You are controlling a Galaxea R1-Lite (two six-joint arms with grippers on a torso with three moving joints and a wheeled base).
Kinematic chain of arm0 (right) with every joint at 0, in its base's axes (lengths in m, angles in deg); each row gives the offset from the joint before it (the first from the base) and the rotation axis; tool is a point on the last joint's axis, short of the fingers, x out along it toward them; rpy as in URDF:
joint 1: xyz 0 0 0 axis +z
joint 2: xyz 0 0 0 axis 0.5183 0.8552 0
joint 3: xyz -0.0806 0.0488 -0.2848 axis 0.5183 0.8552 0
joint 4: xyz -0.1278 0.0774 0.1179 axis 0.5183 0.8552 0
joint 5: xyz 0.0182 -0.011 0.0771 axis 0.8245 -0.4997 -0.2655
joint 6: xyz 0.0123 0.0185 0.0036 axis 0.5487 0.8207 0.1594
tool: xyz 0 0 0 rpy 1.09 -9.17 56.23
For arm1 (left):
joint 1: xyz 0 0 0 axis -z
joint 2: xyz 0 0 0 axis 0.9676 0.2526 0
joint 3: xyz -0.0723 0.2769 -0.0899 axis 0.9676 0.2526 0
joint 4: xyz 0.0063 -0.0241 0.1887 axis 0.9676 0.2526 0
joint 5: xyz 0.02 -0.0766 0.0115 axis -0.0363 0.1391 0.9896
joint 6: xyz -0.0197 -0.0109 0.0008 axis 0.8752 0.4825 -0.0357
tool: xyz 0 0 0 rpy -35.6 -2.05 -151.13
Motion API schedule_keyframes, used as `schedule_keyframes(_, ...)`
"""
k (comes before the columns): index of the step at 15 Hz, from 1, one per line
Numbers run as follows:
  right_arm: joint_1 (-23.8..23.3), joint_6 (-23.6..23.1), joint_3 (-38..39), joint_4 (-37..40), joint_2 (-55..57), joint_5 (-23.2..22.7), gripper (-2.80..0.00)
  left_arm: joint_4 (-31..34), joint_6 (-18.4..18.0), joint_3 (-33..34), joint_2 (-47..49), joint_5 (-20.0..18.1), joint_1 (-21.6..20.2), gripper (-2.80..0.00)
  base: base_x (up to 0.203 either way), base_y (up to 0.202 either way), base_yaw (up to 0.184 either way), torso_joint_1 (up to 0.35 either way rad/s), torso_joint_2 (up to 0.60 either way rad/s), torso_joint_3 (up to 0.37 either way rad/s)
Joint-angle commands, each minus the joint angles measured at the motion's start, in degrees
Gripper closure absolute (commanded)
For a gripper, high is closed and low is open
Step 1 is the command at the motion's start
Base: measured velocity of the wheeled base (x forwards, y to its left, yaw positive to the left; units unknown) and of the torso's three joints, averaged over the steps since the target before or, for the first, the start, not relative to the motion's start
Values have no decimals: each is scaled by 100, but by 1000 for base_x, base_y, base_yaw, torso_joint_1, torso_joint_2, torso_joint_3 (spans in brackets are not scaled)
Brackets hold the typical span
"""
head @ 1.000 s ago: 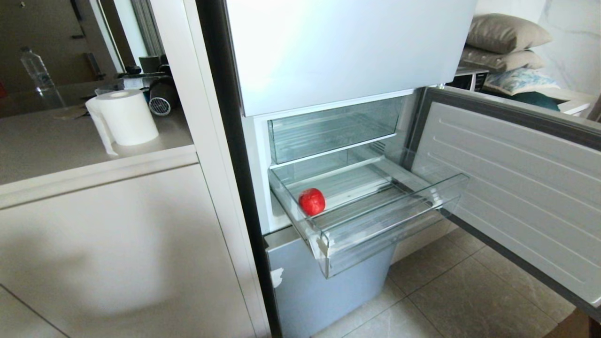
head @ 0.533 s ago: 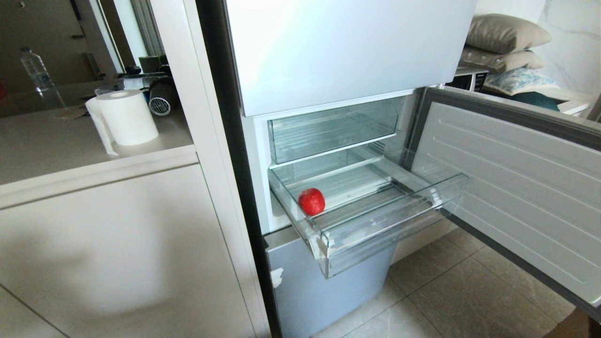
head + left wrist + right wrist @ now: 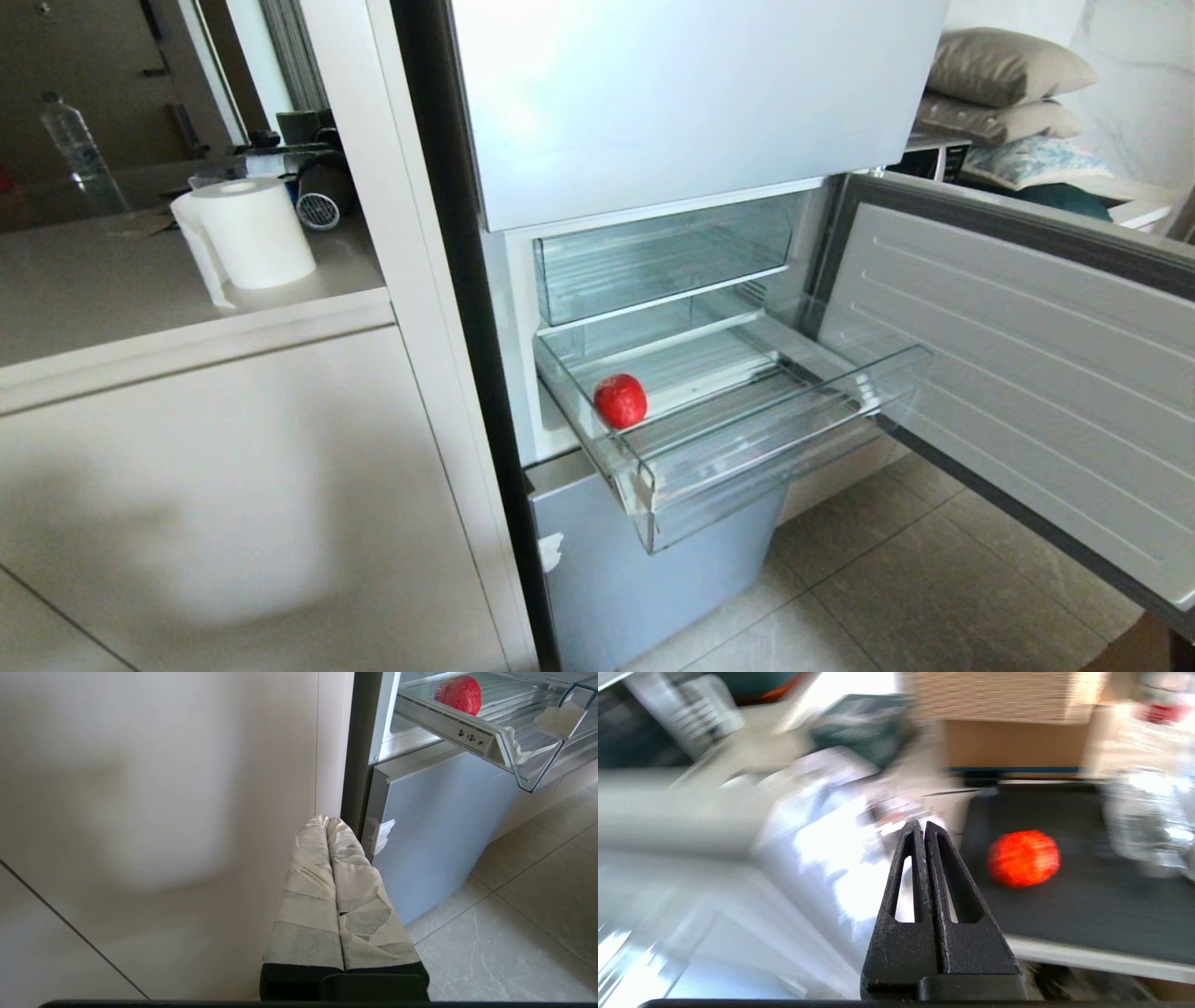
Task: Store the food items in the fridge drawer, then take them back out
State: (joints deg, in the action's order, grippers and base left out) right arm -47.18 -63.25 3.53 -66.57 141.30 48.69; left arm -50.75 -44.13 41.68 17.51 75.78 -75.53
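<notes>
The fridge [image 3: 691, 103] stands with its middle door swung open. Its lower clear fridge drawer [image 3: 784, 439] is pulled out, and one food item, a glossy red round fruit [image 3: 621, 400], lies at the drawer's left end. Neither arm shows in the head view. My left gripper [image 3: 327, 820] is shut and empty, low beside the fridge's bottom front, with the fruit [image 3: 459, 694] and drawer [image 3: 467, 735] above it. My right gripper [image 3: 920, 823] is shut on nothing. Beside it, apart from the fingers, a red-orange round fruit [image 3: 1023, 857] rests on a dark surface.
The open fridge door [image 3: 1027, 355] juts out on the right. A shorter clear bin [image 3: 653, 261] sits above the drawer. Beige cabinets [image 3: 233, 485] stand left, with a paper roll [image 3: 252, 233] and bottle [image 3: 75, 149] on the counter. A cardboard box [image 3: 1013, 742] stands behind the dark surface.
</notes>
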Motion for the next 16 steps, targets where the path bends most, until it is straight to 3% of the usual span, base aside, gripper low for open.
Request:
schedule_keyframes(1,561,-70,865,4,-1719,-36,0,-1,0,0,1,2,-2,0,0,0,0,0,0,0)
schedule_keyframes(3,999,-119,1311,32,-2325,-37,0,-1,0,0,1,2,-2,0,0,0,0,0,0,0)
schedule_keyframes(6,1168,-152,1825,41,-2795,-54,0,-1,0,0,1,2,-2,0,2,-2,49,-1,2,2)
schedule_keyframes(16,1611,-401,1872,32,-2603,-37,0,-1,0,0,9,2,-2,0,1,-7,174,2,2,3)
